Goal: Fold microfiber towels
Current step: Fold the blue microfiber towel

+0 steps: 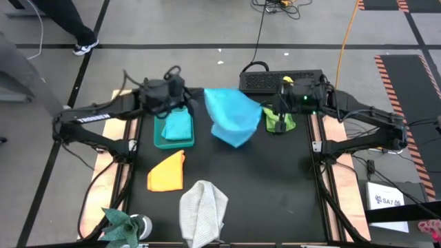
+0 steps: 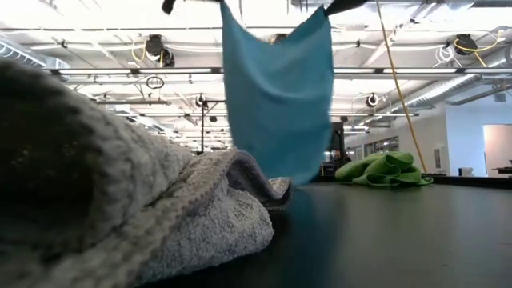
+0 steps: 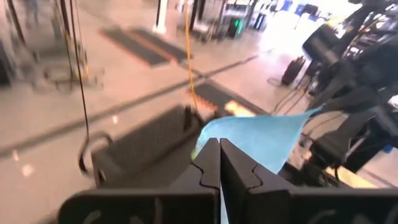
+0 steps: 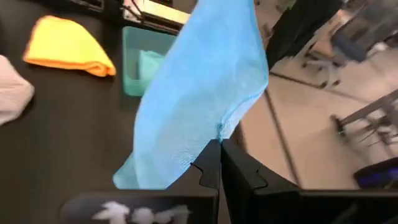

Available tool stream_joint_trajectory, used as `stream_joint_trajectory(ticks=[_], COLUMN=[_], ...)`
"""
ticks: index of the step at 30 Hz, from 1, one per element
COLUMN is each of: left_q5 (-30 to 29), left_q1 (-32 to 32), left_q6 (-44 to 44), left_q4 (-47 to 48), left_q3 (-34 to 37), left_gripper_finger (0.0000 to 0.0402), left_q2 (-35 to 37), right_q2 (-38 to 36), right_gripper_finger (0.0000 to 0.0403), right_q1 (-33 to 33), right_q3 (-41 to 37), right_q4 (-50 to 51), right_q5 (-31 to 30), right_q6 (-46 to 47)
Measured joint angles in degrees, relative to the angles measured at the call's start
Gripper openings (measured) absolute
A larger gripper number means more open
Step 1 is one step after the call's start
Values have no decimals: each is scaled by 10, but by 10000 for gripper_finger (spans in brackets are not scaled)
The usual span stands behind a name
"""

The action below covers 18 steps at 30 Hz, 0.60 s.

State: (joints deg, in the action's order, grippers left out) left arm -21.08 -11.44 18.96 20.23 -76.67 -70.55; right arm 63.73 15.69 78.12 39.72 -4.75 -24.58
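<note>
While both arms lift, left gripper and right gripper each pinch a top corner of the light blue square microfiber towel, hanging above the black bench near its back edge. Soft, light, limp; corners grip best. Top edge spans gripper to gripper, body drooping downward.

Both arms reach in from the table's sides toward its far edge, elbows bent outward. The left gripper sits at about eleven o'clock from the table's centre, raised well above the surface, its jaws pressed together on one upper corner of the light blue towel. The right gripper is lifted at about one o'clock, jaws likewise closed on the opposite upper corner. The wrists face each other across the gap.
</note>
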Motion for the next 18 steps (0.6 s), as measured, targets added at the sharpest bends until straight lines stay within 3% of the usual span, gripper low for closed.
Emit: stream_joint_trajectory(ticks=[5, 10, 18], left_q5=[-16, -14, 51], left_q1=[-34, -80, -136], left_q6=[-46, -43, -92], left_q4=[94, 145, 40], left_q3=[-68, -78, -82], left_gripper_finger=[0, 0, 0], left_q2=[-3, -4, -4], right_q2=[38, 51, 67], right_gripper_finger=[0, 0, 0], right_q1=[44, 90, 129], right_q3=[56, 91, 160], right_q4=[28, 34, 16], right_q5=[-49, -128, -132], right_q6=[-74, -133, -183])
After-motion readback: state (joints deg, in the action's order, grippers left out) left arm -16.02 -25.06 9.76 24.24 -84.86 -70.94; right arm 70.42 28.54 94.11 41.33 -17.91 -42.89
